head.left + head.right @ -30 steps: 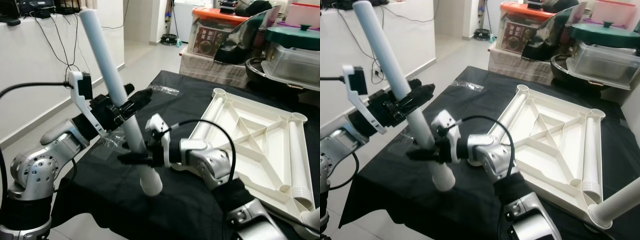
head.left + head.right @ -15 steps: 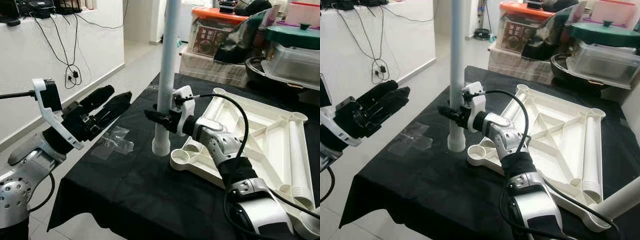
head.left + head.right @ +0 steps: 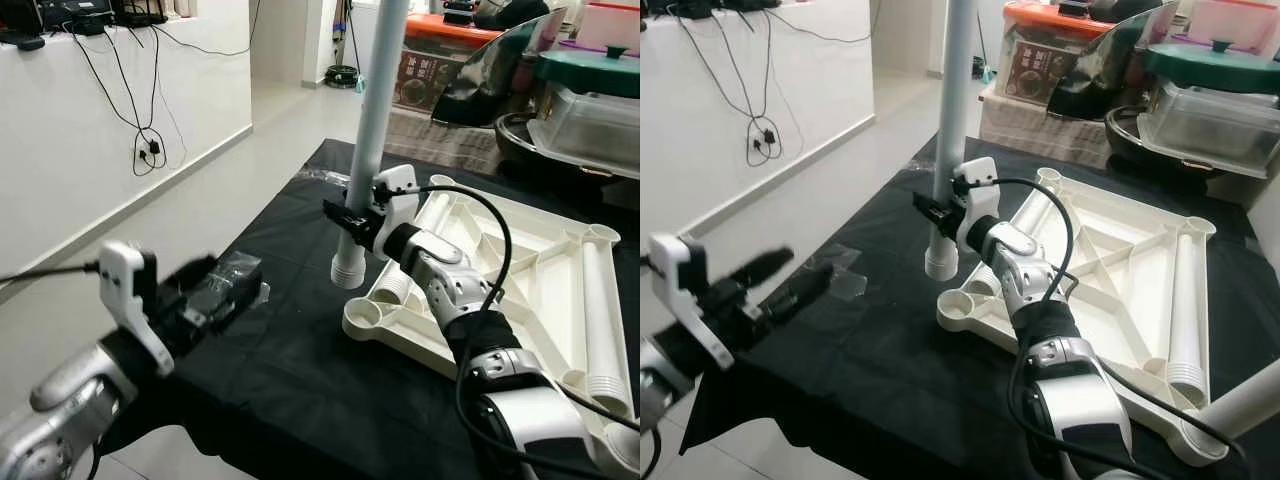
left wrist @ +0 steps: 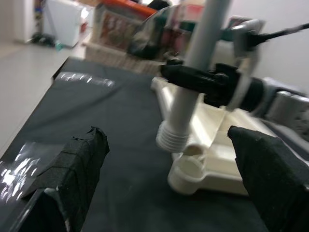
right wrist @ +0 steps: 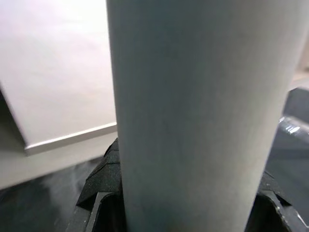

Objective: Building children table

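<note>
The right end effector (image 3: 345,214) is pinching a smooth white plastic leg tube (image 3: 372,140) low on its shaft, holding it nearly upright above the table (image 3: 300,370). The tube's ribbed, threaded lower end is hanging just above and beside a round corner socket (image 3: 365,314) of the white tabletop panel (image 3: 500,280). That panel is lying upside down on the matte black cloth, showing moulded ribs that cross in an X. Another white tube (image 3: 598,320) is resting along the panel's right edge, with its ribbed end pointing toward the robot.

The left end effector (image 3: 775,280) is hovering at the near left edge of the table with its black, fabric-wrapped fingers (image 4: 72,169) spread wide apart and gripping nothing, well apart from the tube. A crinkled clear plastic wrapper (image 3: 840,270) is lying on the cloth just beyond it.

Behind the table, a clear storage box with an orange lid (image 3: 1065,22), a green pot lid (image 3: 1215,65) and plastic tubs are crowding the background, and black cables (image 3: 150,100) are dangling down the white wall on the left.
</note>
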